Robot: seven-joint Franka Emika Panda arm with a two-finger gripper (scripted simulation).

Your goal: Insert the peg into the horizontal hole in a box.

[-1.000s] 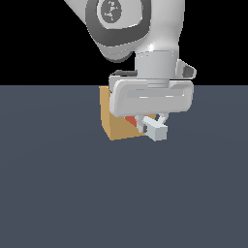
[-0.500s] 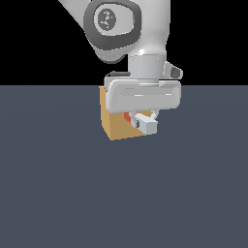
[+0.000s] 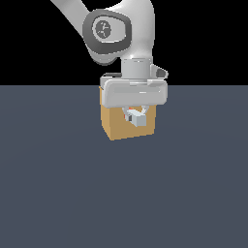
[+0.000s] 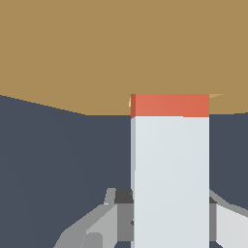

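The tan box (image 3: 116, 127) stands on the dark floor, partly behind my hand. My gripper (image 3: 135, 117) hangs in front of its face, shut on the peg (image 3: 138, 119), whose white end shows between the fingers. In the wrist view the peg (image 4: 170, 164) is white with a short orange-red band at its far end, which meets the box (image 4: 97, 53). A sliver of lighter tan beside the red band marks the hole (image 4: 130, 102); the rest of the hole is hidden by the peg. Grey fingers (image 4: 92, 225) flank the white part.
The dark blue-grey floor (image 3: 58, 193) spreads around the box. My white arm (image 3: 116, 34) rises above the box into the black background.
My gripper and the peg have moved toward the exterior view's left and closer to the box face. Less of the peg's red part shows now.
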